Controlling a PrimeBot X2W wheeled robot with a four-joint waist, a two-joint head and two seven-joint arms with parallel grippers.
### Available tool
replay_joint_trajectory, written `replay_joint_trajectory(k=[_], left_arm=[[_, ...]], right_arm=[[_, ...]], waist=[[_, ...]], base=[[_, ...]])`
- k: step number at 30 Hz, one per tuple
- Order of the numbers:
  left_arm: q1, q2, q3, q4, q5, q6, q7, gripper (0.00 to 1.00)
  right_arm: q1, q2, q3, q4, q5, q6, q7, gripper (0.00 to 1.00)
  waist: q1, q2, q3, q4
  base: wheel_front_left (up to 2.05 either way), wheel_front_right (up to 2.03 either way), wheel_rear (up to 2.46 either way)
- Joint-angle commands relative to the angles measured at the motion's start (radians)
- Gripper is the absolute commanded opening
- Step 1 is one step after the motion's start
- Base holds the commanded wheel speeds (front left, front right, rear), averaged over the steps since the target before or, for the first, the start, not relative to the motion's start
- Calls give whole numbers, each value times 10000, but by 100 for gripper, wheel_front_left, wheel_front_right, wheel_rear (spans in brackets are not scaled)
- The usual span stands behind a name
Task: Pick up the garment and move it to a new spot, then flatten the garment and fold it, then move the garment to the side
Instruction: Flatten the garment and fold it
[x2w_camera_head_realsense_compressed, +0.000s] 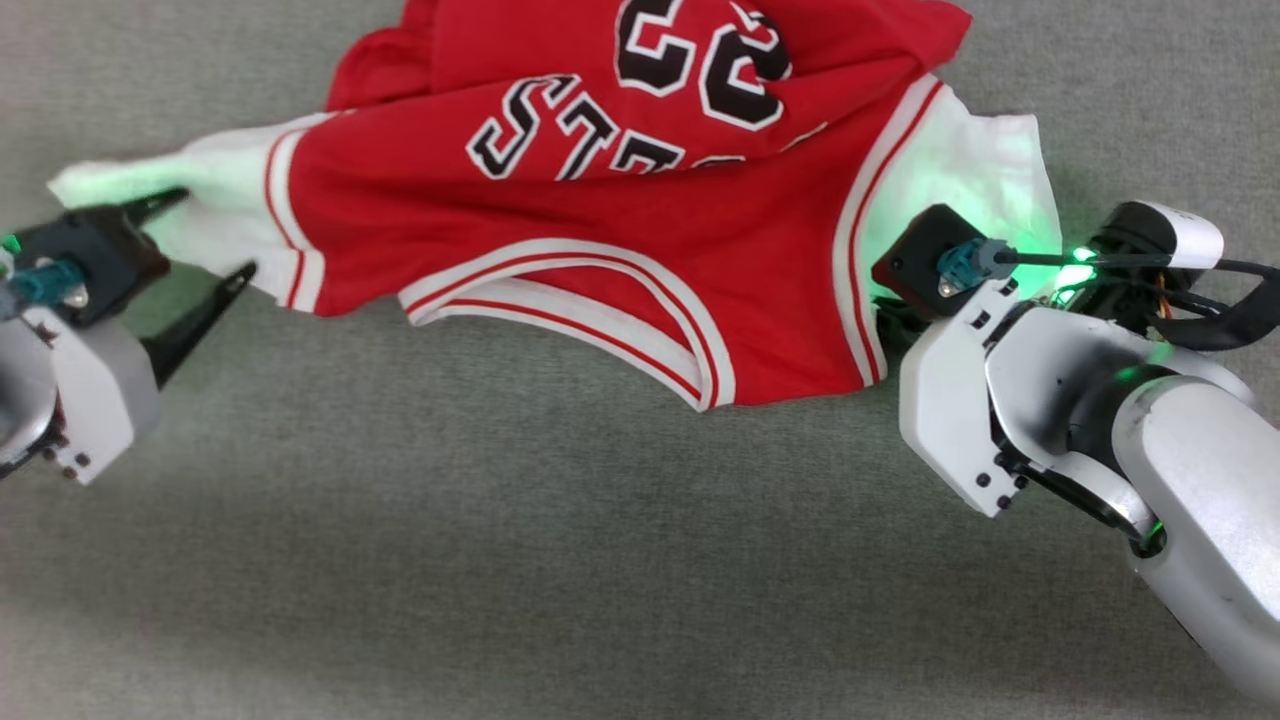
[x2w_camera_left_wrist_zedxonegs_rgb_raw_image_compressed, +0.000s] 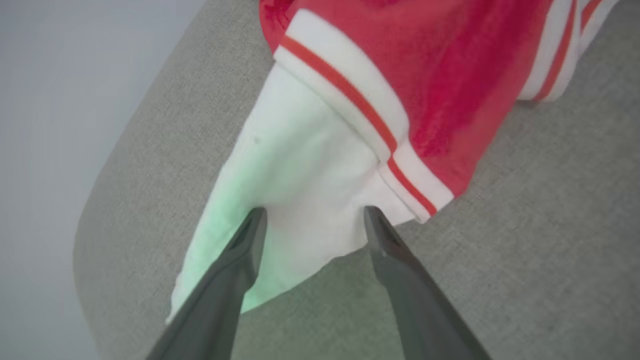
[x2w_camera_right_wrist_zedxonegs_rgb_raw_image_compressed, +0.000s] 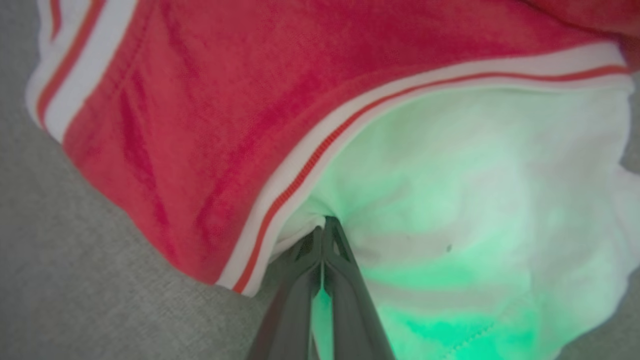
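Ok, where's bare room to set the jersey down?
Crowded: left gripper open around the left sleeve, right gripper shut on the right sleeve. Bare: the wide grey surface nearer than the garment, between both arms; smaller strips beyond each sleeve.

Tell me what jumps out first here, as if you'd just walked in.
The red garment with black lettering sprawls crumpled across the grey surface. The right end effector is pinched shut on its white sleeve beside the striped seam, lit green. The left end effector stands open over the other sleeve.
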Motion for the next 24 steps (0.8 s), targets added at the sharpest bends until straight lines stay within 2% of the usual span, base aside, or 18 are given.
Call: replay_joint_trajectory(k=[1, 7, 14, 15, 16, 17, 18, 24], left_arm=[[161, -154, -45, 93, 115, 25, 94, 100], [821, -154, -92, -1, 543, 24, 741, 100], [669, -323, -104, 402, 528, 30, 573, 100], [685, -431, -104, 442, 397, 28, 532, 85], [677, -531, -107, 476, 225, 28, 491, 51], [624, -576, -97, 542, 126, 29, 468, 22], [601, -604, -94, 607, -77, 36, 434, 0], [675, -588, -78, 701, -1144, 26, 69, 0]], right_arm=[[342, -27, 305, 779, -229, -39, 175, 0], [247, 100, 333, 854, -309, -40, 146, 0], [195, 237, 311, 919, -363, -61, 111, 0], [195, 267, 312, 940, -353, -61, 101, 0], [200, 300, 313, 958, -345, -61, 83, 0], [200, 328, 316, 969, -335, -61, 71, 0], [212, 360, 315, 973, -327, -61, 54, 0], [512, 465, -100, 903, -130, -60, -366, 0]], waist=[[0, 0, 170, -138], [0, 0, 316, -281], [0, 0, 416, -280], [0, 0, 424, -276], [0, 0, 426, -274], [0, 0, 423, -277], [0, 0, 406, -284], [0, 0, 55, -345]], base=[[0, 0, 0], [0, 0, 0], [0, 0, 0], [0, 0, 0], [0, 0, 0], [0, 0, 0], [0, 0, 0], [0, 0, 0]])
